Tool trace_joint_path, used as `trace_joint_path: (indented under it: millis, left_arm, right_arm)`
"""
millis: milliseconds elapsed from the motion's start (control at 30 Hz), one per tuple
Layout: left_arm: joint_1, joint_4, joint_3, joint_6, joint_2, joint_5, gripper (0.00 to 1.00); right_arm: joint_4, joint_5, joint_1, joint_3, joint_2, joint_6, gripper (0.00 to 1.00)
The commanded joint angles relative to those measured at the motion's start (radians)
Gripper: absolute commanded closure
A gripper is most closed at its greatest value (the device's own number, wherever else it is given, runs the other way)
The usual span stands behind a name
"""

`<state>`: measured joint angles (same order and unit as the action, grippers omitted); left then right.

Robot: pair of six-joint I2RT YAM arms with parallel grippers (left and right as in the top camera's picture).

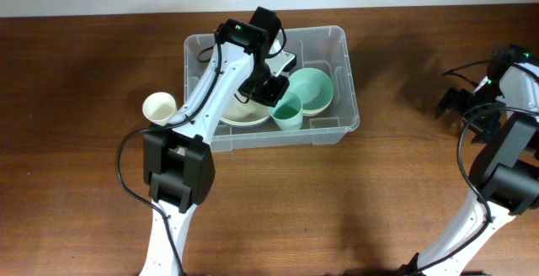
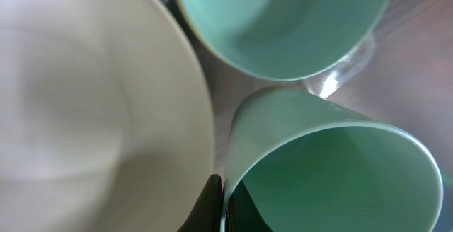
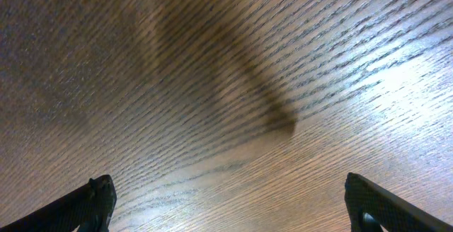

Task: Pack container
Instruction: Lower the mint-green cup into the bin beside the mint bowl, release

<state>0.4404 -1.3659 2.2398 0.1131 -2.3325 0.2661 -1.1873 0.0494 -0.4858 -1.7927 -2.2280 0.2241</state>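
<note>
1. Overhead: the container (image 1: 320, 30) stands far-centre on the table (image 1: 84, 209). The left gripper (image 1: 280, 101) reaches inside it and holds the green cup (image 1: 289, 116), which is crowded between the cream dish (image 1: 240, 114) and the green bowl (image 1: 313, 89). If you release here, the cup may topple against the bowl. A cream cup (image 1: 159, 108) stands outside, just left of the container.
2. Left wrist: the jaws pinch the tilted cup's wall at the rim. This shallow grip could slip.
3. Right wrist: the right gripper (image 3: 233, 211) is spread wide and empty above bare table, well right of the container.
</note>
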Motion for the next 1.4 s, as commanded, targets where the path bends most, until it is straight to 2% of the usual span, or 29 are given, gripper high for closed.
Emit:
trace_joint_path:
  millis: [0,667,1167,1267,1367]
  left_arm:
    - [0.005,0.003,-0.022,0.015,-0.008,-0.047,0.98]
    - [0.009,0.042,-0.034,0.008,-0.010,-0.046,0.98]
    - [0.056,0.055,-0.034,0.008,-0.080,-0.047,0.98]
    - [0.056,0.057,-0.034,0.008,-0.092,-0.047,0.98]
    - [0.056,0.061,-0.034,0.008,-0.093,-0.056,0.92]
  right_arm:
    - [0.001,-0.002,-0.005,0.003,0.017,-0.007,0.01]
    - [0.001,-0.002,-0.005,0.003,0.017,-0.007,0.01]
    - [0.001,-0.002,-0.005,0.003,0.017,-0.007,0.01]
    - [0.001,-0.001,-0.005,0.003,0.017,-0.007,0.01]
    - [0.001,-0.002,-0.005,0.003,0.017,-0.007,0.01]
